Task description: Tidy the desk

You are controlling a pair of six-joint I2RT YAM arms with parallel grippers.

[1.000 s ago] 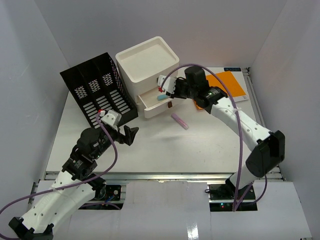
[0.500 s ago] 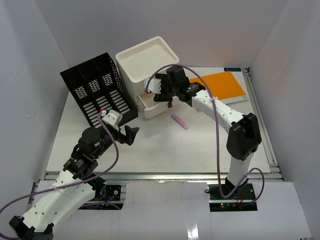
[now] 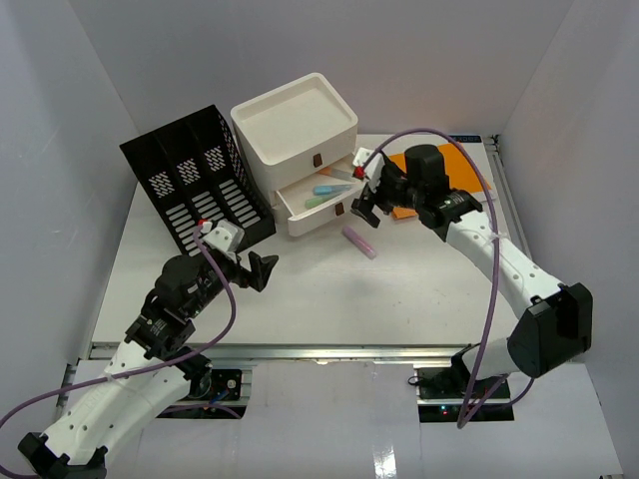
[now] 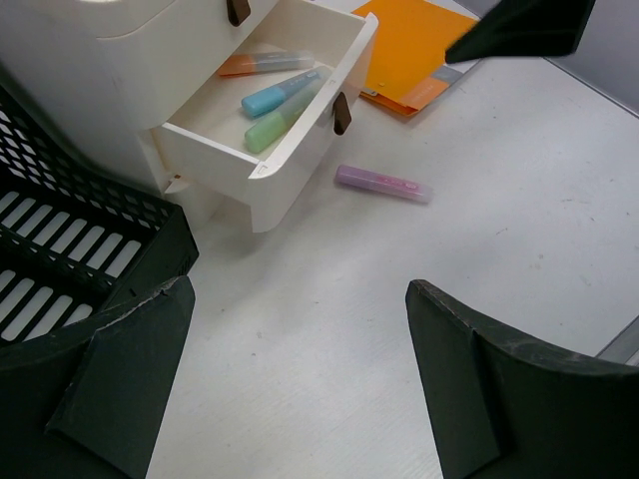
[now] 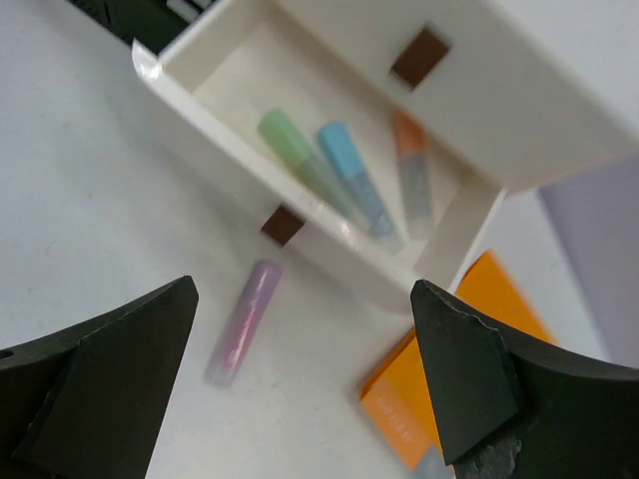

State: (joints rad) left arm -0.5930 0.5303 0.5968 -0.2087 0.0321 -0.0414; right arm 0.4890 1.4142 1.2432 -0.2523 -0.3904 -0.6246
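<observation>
On the white desk (image 3: 329,289) stands a white drawer box (image 3: 295,120) with its lower drawer (image 3: 312,214) pulled out. Green (image 5: 290,140), blue (image 5: 351,175) and orange (image 5: 411,175) highlighters lie inside it. A purple highlighter (image 3: 359,241) lies on the desk just in front of the drawer. My right gripper (image 3: 367,195) hovers open and empty to the right of the drawer, above the purple highlighter (image 5: 243,321). Down at the front left, my left gripper (image 3: 255,269) is wide open over bare desk, holding nothing.
A black mesh file organizer (image 3: 195,180) stands left of the drawer box. An orange notebook (image 3: 454,165) lies at the back right, under the right arm. White walls close in the desk on three sides, and a metal rail (image 3: 319,351) runs along its front.
My right gripper opened and drew back to the right, away from the drawer. An orange highlighter now lies in the drawer. The left arm has not moved.
</observation>
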